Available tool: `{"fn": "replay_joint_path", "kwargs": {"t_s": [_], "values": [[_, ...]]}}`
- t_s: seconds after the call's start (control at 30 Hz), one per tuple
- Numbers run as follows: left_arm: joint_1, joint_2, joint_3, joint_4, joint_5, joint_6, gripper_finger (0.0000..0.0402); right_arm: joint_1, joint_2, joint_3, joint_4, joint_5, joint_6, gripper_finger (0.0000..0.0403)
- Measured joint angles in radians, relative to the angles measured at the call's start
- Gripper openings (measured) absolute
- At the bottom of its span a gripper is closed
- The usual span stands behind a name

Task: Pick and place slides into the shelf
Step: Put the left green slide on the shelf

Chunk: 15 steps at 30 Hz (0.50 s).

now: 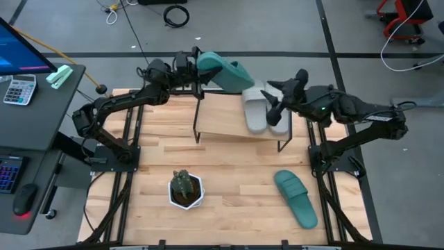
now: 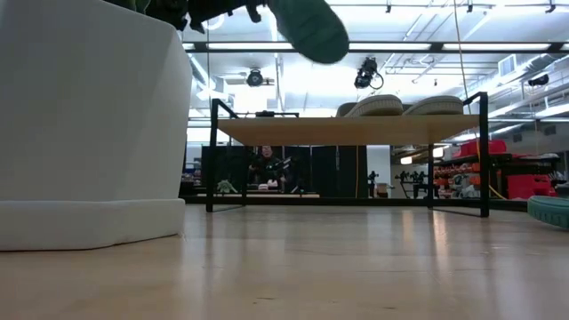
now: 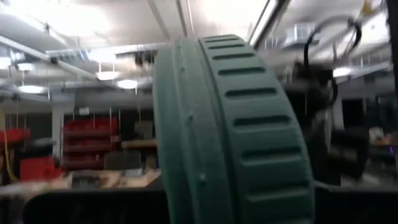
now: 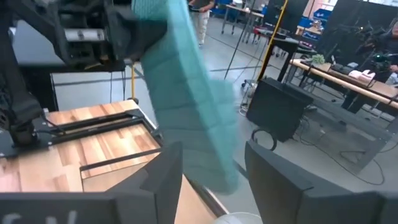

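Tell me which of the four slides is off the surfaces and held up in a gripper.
The teal slide in the left gripper. The two grey-white slides lie on the shelf; the other teal one lies on the table.

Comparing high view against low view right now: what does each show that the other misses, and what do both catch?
High view only: the left hand gripping a teal slide, and the right hand above the grey-white pair.
Low view only: the shelf's open underside and the room behind.
Both: the shelf, the grey-white pair on top, the plant's pot, and a teal slide on the table.
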<state>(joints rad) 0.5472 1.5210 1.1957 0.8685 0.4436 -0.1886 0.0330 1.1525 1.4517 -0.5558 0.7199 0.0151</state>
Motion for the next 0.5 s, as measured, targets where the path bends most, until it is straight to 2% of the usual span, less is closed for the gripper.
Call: {"fn": "replay_joint_path", "kwargs": {"t_s": [0.17,0.23,0.37,0.5], "values": [[-0.034,-0.051,0.0,-0.243,0.012,0.239,0.0065,-0.01,-0.053,0.0,-0.069,0.007,0.076,0.0176],[-0.062,-0.067,0.0,-0.294,-0.003,0.344,0.0065,-0.014,-0.067,0.0,-0.1,0.008,0.11,0.0176],[-0.116,-0.113,0.002,-0.397,-0.082,0.508,0.0065,-0.013,-0.082,0.0,-0.139,0.008,0.146,0.0176],[-0.174,-0.15,0.001,-0.612,-0.244,0.698,0.0065,-0.013,-0.083,0.0,-0.149,0.007,0.15,0.0175]]}}
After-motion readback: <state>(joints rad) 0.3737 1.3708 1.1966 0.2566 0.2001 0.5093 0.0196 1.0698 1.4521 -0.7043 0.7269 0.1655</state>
